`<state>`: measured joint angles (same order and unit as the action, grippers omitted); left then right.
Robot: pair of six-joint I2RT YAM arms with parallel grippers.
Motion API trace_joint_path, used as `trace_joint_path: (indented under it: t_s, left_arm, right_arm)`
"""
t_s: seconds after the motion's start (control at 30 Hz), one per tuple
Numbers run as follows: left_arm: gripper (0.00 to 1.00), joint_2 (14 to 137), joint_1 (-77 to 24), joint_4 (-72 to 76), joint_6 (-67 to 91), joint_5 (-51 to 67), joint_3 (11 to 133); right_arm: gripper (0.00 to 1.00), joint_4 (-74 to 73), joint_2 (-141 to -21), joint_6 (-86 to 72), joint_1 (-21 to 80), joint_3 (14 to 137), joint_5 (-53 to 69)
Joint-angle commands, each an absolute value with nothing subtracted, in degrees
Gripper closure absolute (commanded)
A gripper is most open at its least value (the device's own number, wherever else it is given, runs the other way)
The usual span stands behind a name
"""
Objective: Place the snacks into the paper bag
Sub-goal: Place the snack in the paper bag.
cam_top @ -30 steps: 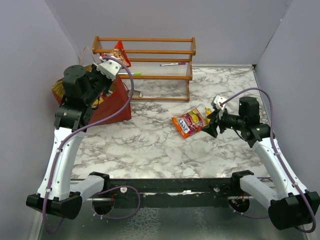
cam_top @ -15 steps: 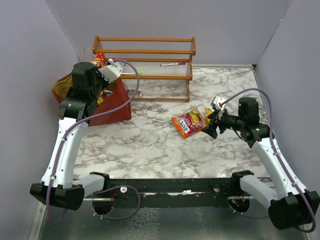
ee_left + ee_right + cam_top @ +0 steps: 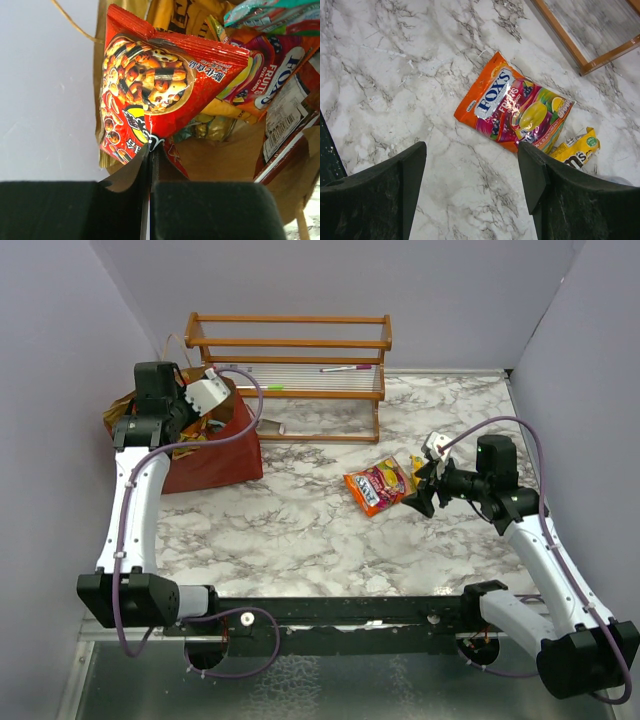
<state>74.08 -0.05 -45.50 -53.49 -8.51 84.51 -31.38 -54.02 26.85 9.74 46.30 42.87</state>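
Hanging in the mouth of the red paper bag (image 3: pixel 215 455), a red snack packet (image 3: pixel 150 85) is pinched by its lower corner between the pressed-together fingers of the left gripper (image 3: pixel 150 150). Several other packets (image 3: pixel 270 80) are seen inside the bag. Well to the right of the bag, an orange candy packet (image 3: pixel 512 107) and a small yellow pack (image 3: pixel 577 147) are laid flat, touching each other, with the right gripper (image 3: pixel 472 150) held spread over the orange one.

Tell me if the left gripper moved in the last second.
Yes. The left gripper pulled away from the left end of the rack, toward the near left, and now sits over the paper bag.
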Motion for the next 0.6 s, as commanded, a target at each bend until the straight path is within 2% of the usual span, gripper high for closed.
trace_joint_path:
  t_s: [0.0,0.2,0.37,0.43,0.57]
  left_arm:
    - [1.0,76.46,2.98,-49.13,-58.47,-0.66,87.56]
    - [0.95,80.94,5.44,-52.65,-61.85,2.01,89.89]
    - [0.84,83.77,6.79,-54.58,-62.98,2.09,91.97]
    - [0.77,83.99,6.97,-54.78,-63.2,2.07,92.32]
    - [0.56,83.95,7.01,-54.79,-62.87,2.34,92.93]
  right_arm:
    - [0.26,-29.94,-54.43,27.52,9.76,45.75,42.56]
    - [0.25,-29.89,-54.58,27.73,9.76,45.64,42.3]
    - [0.25,-29.79,-54.68,27.77,9.76,45.51,42.1]
    - [0.25,-29.84,-54.75,27.78,9.71,45.52,42.04]
    - [0.24,-29.84,-54.99,27.89,9.76,45.47,42.1]
